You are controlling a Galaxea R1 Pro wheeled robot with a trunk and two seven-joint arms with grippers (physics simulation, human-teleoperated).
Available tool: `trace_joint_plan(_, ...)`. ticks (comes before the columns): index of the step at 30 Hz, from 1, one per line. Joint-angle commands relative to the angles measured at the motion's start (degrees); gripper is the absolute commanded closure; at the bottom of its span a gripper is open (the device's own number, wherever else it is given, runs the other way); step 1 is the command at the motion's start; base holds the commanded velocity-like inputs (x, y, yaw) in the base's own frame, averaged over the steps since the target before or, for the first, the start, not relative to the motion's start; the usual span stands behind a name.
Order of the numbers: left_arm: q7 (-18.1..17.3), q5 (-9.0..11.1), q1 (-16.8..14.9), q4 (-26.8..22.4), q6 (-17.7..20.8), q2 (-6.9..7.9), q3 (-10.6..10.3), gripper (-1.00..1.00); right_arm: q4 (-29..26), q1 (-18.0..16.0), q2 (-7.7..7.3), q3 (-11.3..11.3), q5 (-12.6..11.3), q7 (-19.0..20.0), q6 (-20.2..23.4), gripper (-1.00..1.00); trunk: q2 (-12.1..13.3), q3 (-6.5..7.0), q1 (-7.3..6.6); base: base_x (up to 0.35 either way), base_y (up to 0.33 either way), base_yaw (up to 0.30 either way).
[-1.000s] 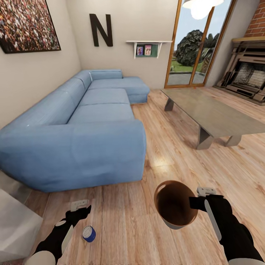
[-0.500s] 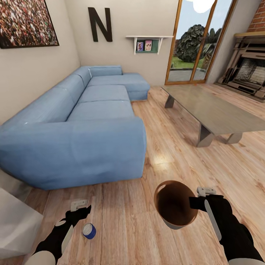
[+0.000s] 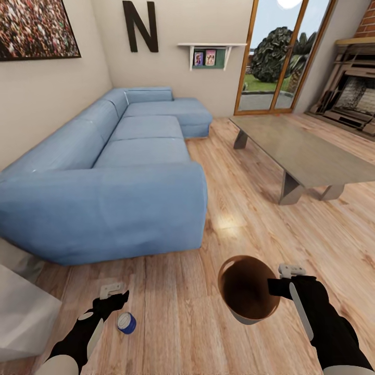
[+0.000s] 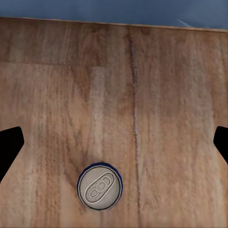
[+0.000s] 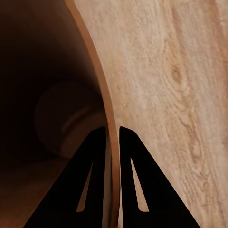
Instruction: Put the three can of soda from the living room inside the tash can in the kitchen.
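A dark blue can of soda (image 3: 125, 323) stands upright on the light wood floor of the living room, silvery top showing. My left gripper (image 3: 113, 297) hovers just above and beside it. In the left wrist view the can (image 4: 99, 185) sits below the gap of the left gripper (image 4: 114, 145), whose fingers are wide open and empty. My right gripper (image 3: 274, 285) is shut on the copper-brown rim of the tash can (image 3: 245, 294), held tilted above the floor with its dark brown inside showing. In the right wrist view the right gripper (image 5: 112, 128) pinches that rim (image 5: 102, 95).
A long light-blue corner sofa (image 3: 120, 177) fills the left side, its near arm just ahead of me. A low grey coffee table (image 3: 302, 156) stands at right, with a fireplace (image 3: 354, 99) and glass door (image 3: 273, 57) beyond. A pale grey block (image 3: 21, 312) sits at lower left.
The whole picture has shifted upward a little, so the camera moved. The blue can now sits slightly nearer my left gripper. Both grippers keep their states.
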Motion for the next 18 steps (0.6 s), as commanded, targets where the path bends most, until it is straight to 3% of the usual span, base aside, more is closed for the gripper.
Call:
trace_joint_plan(1,0.0,0.0,0.0,0.0,0.0,0.0,0.0,-1.0,-0.02,-0.02,0.0,0.01,-0.79,0.33,0.0,1.0,0.0,-0.09,0.0,0.0,0.0,0.0)
trace_joint_plan(18,0.0,0.0,0.0,0.03,0.0,0.0,0.0,-1.0,-0.02,-0.02,0.0,0.01,-0.79,0.33,0.0,1.0,0.0,-1.67,0.0,0.0,0.0,0.0)
